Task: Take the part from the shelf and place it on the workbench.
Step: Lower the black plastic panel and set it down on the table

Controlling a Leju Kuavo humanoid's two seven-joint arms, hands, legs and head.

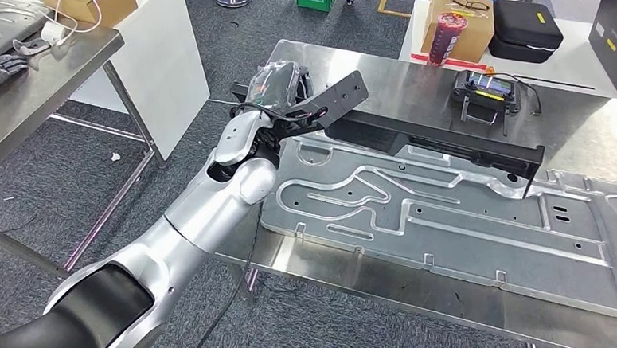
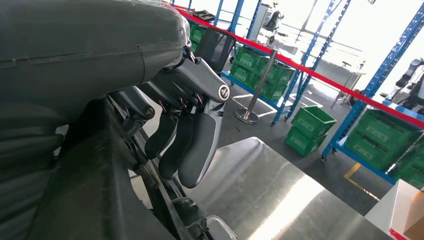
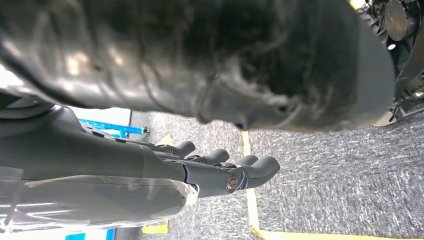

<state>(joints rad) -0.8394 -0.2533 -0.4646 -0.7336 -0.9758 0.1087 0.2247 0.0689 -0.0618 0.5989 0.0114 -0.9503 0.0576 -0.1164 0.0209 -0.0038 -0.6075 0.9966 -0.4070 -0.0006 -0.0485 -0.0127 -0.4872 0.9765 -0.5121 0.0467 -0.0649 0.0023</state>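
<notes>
Left hand holds the black part over the workbench.
Head view: the left hand (image 1: 281, 101) grips the long black part (image 1: 419, 136) at its left end; the part lies across the far edge of a stamped metal panel (image 1: 446, 221) on the steel workbench (image 1: 390, 75). Left wrist view: dark fingers (image 2: 192, 150) curl around the part. Right wrist view: the right hand (image 3: 210, 165) hangs over grey carpet, fingers extended, holding nothing.

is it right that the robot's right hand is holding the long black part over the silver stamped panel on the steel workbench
Not quite: the head view shows the left hand, not the right, holding the long black part. The rest stands: the part is over the silver stamped panel on the steel workbench. The right hand hangs over the floor, holding nothing.
</notes>
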